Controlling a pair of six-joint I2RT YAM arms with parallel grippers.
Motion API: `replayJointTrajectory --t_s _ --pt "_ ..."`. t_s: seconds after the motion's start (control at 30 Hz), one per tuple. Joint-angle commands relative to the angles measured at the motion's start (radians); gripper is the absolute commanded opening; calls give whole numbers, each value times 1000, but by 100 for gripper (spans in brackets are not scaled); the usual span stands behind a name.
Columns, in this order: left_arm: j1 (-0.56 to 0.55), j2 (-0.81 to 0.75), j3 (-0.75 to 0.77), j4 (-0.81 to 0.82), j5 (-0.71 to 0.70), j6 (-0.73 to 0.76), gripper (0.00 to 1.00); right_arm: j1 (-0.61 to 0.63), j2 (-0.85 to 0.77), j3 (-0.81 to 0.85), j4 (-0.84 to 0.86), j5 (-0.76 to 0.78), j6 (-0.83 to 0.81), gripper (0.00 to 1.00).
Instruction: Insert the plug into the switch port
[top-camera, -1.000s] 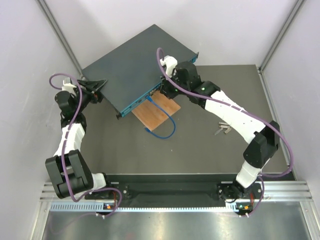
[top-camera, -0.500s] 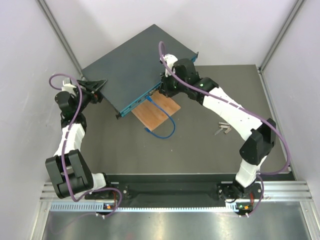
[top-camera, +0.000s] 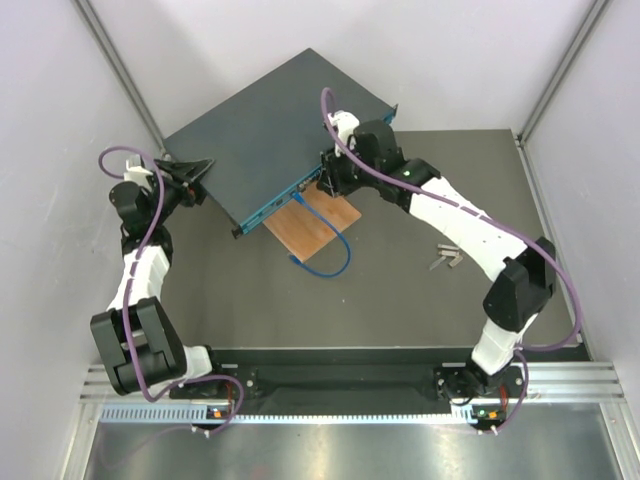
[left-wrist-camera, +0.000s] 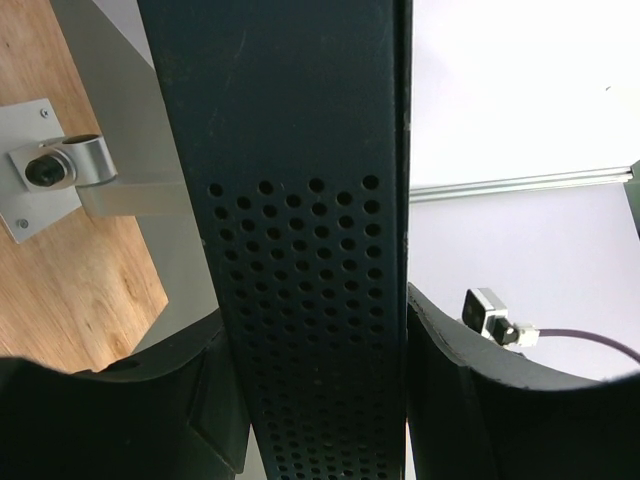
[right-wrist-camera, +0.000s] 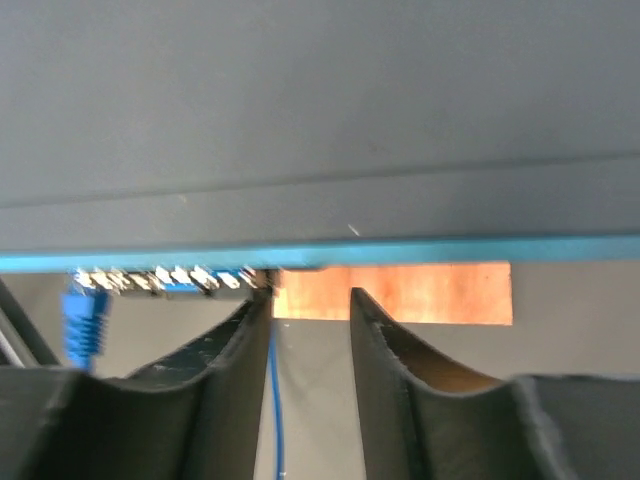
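Note:
The switch (top-camera: 270, 130) is a dark blue flat box lying tilted at the back of the table, its teal port face (top-camera: 275, 203) towards the front. My left gripper (top-camera: 195, 175) is shut on its left corner; in the left wrist view the fingers (left-wrist-camera: 470, 380) press both sides of the perforated wall (left-wrist-camera: 300, 300). My right gripper (top-camera: 322, 183) is open and empty at the right part of the port face. In the right wrist view (right-wrist-camera: 310, 300) the blue plug (right-wrist-camera: 82, 318) sits at the row of ports to its left. The blue cable (right-wrist-camera: 273, 400) runs below the jaws.
A small brown wooden board (top-camera: 318, 225) lies just in front of the switch and shows behind the right fingers (right-wrist-camera: 420, 292). The cable loops over the mat (top-camera: 343, 250). A small metal part (top-camera: 444, 258) lies to the right. Grey walls close in on both sides.
My right gripper has shifted a little along the switch's port face. The left gripper, the switch and the cable have not visibly moved.

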Motion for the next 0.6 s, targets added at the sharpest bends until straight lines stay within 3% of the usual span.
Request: replayJointTrajectory --t_s 0.0,0.07,0.1,0.17,0.2,0.3,0.33,0.37,0.43,0.57 --pt "-52 67 -6 -126 35 167 1 -38 -100 -63 132 -59 -68 38" --pt "-46 66 -6 -124 25 170 7 -76 -128 -85 100 -85 -95 46" --pt "-44 59 -6 -124 23 173 19 -90 -154 -106 91 -91 -104 49" --pt "-35 55 3 -150 23 186 30 -136 -189 -128 64 -122 -134 55" --pt "-29 52 9 -169 20 195 41 -153 -200 -149 51 -139 -140 56" --pt "5 33 29 -247 12 236 55 -219 -247 -196 17 -166 -199 65" --pt "16 27 34 -268 11 258 66 -252 -258 -209 10 -180 -221 68" --pt "43 20 39 -291 8 268 70 -268 -267 -220 1 -183 -233 75" --pt "86 1 49 -365 6 310 82 -315 -293 -247 -33 -192 -273 84" --pt "163 -36 94 -569 -18 428 99 -403 -312 -270 -111 -199 -348 91"
